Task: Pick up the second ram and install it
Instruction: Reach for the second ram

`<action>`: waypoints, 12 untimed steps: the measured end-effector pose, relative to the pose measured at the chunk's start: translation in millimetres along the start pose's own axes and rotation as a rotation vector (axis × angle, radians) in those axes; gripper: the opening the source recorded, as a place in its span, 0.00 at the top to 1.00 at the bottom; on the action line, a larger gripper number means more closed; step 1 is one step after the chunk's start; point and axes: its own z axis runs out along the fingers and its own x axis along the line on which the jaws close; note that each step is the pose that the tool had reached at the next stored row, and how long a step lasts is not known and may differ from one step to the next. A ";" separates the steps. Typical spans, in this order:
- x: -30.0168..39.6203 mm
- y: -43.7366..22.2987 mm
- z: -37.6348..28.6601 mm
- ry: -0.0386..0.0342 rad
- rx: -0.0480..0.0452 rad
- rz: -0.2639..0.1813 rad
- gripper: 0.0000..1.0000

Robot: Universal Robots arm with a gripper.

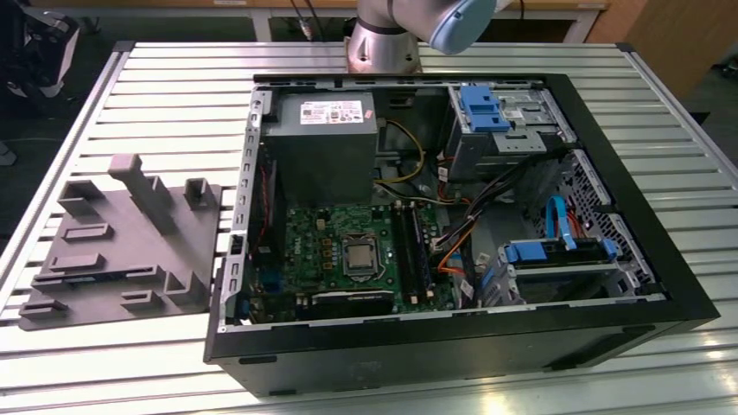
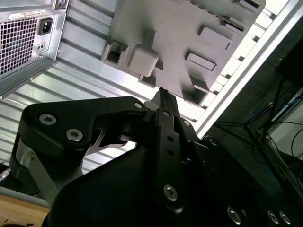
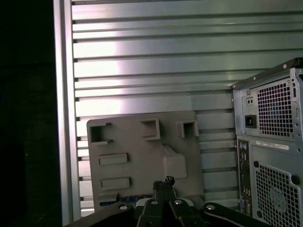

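The hand (image 3: 163, 182) is being held clenched above the grey tray (image 3: 132, 163), which is lying on the slatted surface (image 3: 142, 61).

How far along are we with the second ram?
Done: nothing visible yet. In hand: the gripper hangs above the grey tray, jaws shut and empty. A thin strip at the tray's edge, possibly the second ram, lies untouched. Left: pickup and seating in the motherboard.

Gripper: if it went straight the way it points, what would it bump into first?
Most likely the grey plastic tray: in both wrist views the gripper points at its face. How far away the tray is, the pictures do not settle.
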 end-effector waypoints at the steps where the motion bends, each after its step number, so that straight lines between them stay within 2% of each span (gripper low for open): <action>1: 0.2 -0.1 0.0 0.0000 0.0000 0.000 0.89; 9: 1.6 -0.9 -0.1 0.0001 0.0001 0.000 0.89; 12: 4.1 -2.4 -0.1 0.0000 0.0000 0.000 0.89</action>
